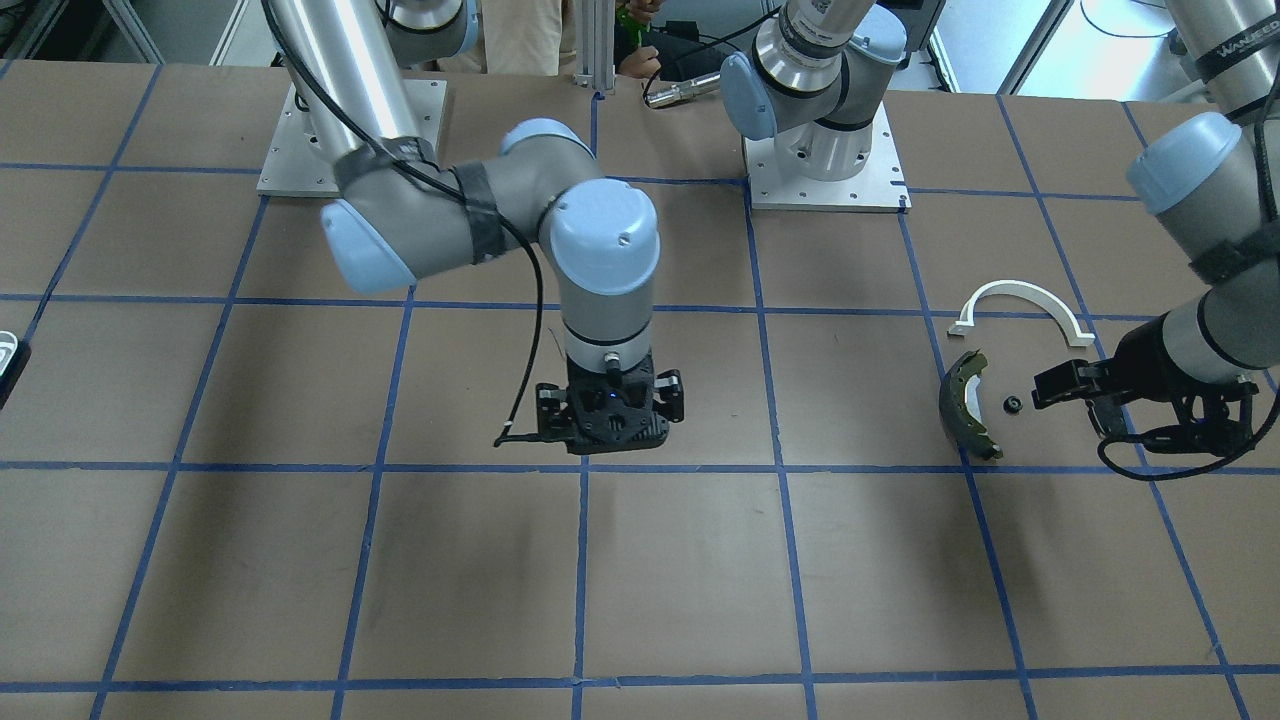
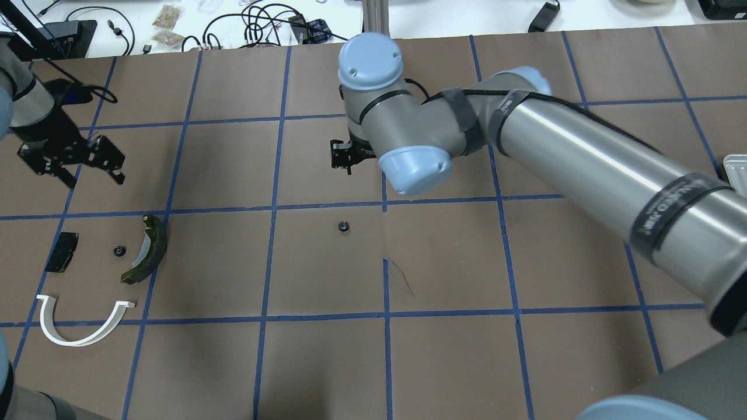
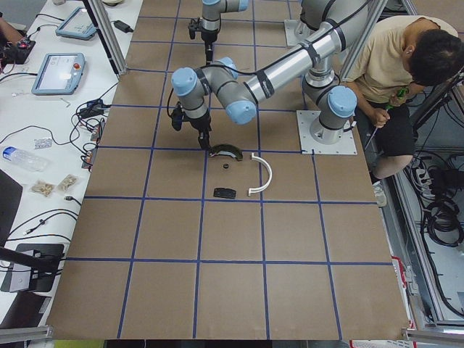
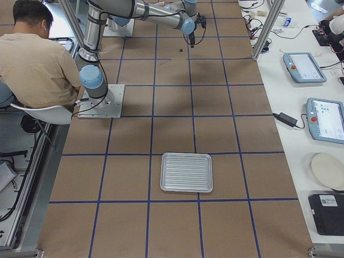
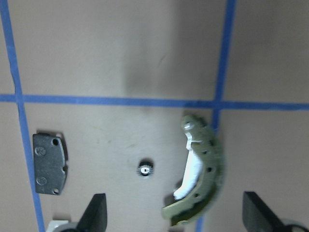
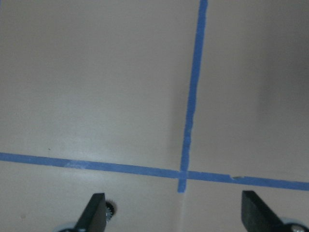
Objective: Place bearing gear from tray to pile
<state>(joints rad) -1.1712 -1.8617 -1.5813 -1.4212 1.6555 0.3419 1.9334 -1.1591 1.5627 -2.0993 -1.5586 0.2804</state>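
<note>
One bearing gear (image 2: 118,251) rests in the pile, between black pad (image 2: 61,252) and brake shoe (image 2: 147,249). A second gear (image 2: 344,226) sits alone mid-desk, with broad brown desk (image 2: 443,262) between them. Left tool (image 2: 87,172) and right tool (image 1: 612,420) hover with fingers spread, gripping nothing.

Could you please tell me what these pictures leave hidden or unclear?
- Front-facing view: the left gripper hides the black pad.
- Overhead view: the right wrist covers most of the right gripper; the frame edge cuts off the tray.
- Right wrist view: a finger half hides the mid-table bearing gear.
</note>
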